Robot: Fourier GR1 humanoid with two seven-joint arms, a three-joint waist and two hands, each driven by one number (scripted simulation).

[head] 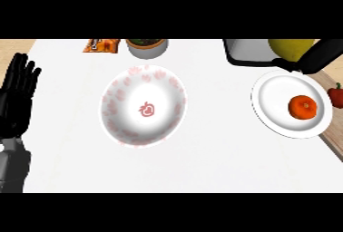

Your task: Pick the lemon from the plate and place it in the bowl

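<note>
The white bowl (118,113) with red markings sits mid-counter, with nothing in it. To its right lies a white plate (271,97) holding an orange fruit (303,107). The yellow lemon (289,47) is raised at the view's top right, above the plate's far edge. My right hand (319,55) is curled round its right side and hides part of it. A grey boxy object shows just left of the lemon. Far from both dishes, my left hand (17,97) rests open at the left edge, fingers up.
A grey pot with a green plant (146,46) and an orange snack bag (102,45) stand at the back behind the bowl. A red vegetable (337,95) lies on a wooden board (332,136) along the right edge.
</note>
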